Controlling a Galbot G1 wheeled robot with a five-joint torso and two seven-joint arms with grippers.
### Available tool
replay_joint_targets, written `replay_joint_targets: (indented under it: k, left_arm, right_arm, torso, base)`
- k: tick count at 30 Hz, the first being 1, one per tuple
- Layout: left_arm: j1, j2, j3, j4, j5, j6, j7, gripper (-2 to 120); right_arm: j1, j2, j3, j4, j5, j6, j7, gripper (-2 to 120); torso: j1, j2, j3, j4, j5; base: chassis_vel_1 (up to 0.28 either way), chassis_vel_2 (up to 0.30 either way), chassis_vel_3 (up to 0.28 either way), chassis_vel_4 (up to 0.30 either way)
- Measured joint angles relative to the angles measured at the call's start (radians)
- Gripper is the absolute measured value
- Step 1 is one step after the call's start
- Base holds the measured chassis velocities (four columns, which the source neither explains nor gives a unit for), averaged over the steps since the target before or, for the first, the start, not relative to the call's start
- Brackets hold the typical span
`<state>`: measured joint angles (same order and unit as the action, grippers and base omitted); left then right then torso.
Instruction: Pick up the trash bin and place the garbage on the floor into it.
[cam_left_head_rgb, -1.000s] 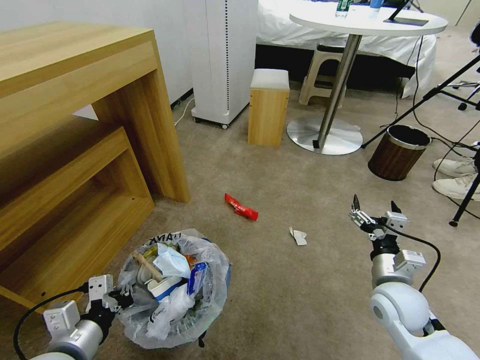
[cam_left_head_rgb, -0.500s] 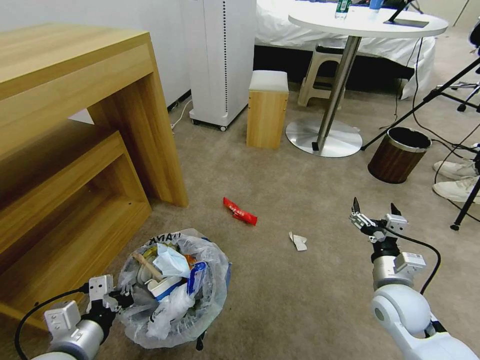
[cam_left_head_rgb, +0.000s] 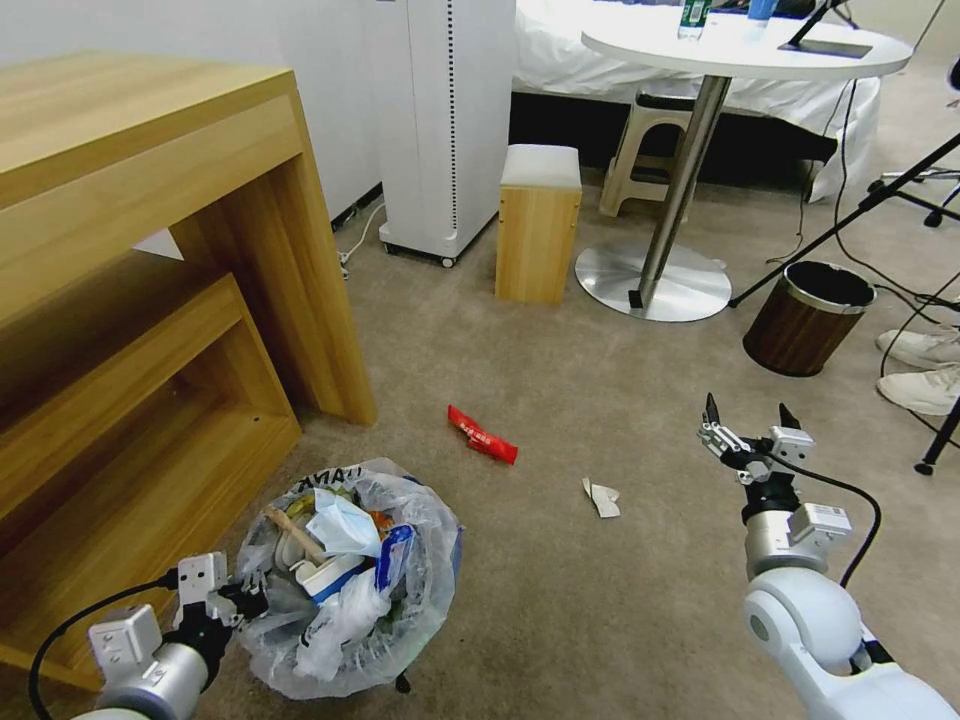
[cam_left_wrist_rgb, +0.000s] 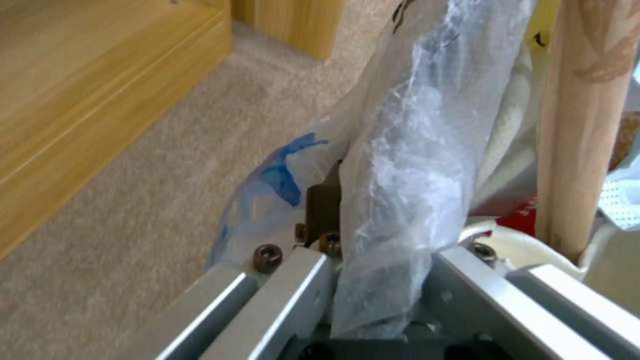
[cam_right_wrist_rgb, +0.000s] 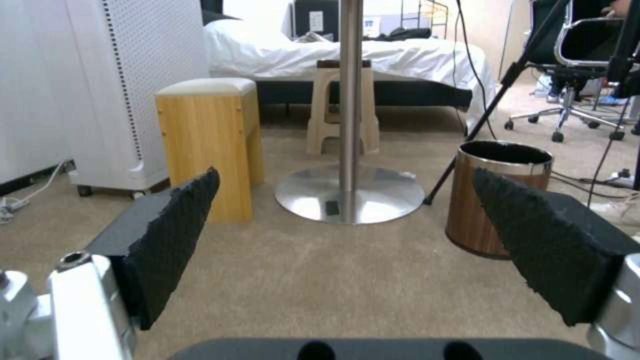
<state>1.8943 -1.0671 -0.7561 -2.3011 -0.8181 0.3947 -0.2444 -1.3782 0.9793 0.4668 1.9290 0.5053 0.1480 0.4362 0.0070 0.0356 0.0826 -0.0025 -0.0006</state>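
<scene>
The trash bin (cam_left_head_rgb: 345, 575), lined with a crinkled clear bag and stuffed with litter, hangs low over the beige carpet at lower left. My left gripper (cam_left_head_rgb: 243, 598) is shut on its rim and bag (cam_left_wrist_rgb: 393, 200). A wooden stick (cam_left_wrist_rgb: 580, 125) stands inside the bin. On the floor ahead lie a red wrapper (cam_left_head_rgb: 482, 435) and a white paper scrap (cam_left_head_rgb: 601, 497). My right gripper (cam_left_head_rgb: 748, 418) hovers open above the carpet, to the right of the scrap, with nothing between its black pads (cam_right_wrist_rgb: 170, 240).
A wooden desk (cam_left_head_rgb: 150, 250) stands at left beside the bin. Farther off are a white appliance (cam_left_head_rgb: 445, 120), a wooden stool (cam_left_head_rgb: 537, 220), a round table's pedestal base (cam_left_head_rgb: 652, 280), a brown bin (cam_left_head_rgb: 808, 315), tripod legs and a person's white shoes (cam_left_head_rgb: 925, 365) at right.
The whole head view has shifted slightly, so the camera moved. Both grippers keep their places in the picture; the bin stays held.
</scene>
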Motion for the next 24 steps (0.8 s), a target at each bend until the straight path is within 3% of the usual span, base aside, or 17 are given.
replay_joint_targets:
  k: [24]
  left_arm:
    - [-0.004,-0.001,0.000,0.009,0.005,-0.002,0.006,0]
  right_arm:
    - [0.015,0.000,-0.018,-0.021,-0.002,0.012,-0.001,93]
  torso:
    - [0.000,0.000,0.000,-0.0001,-0.0004]
  base:
    - [-0.148,0.140,0.146,-0.146]
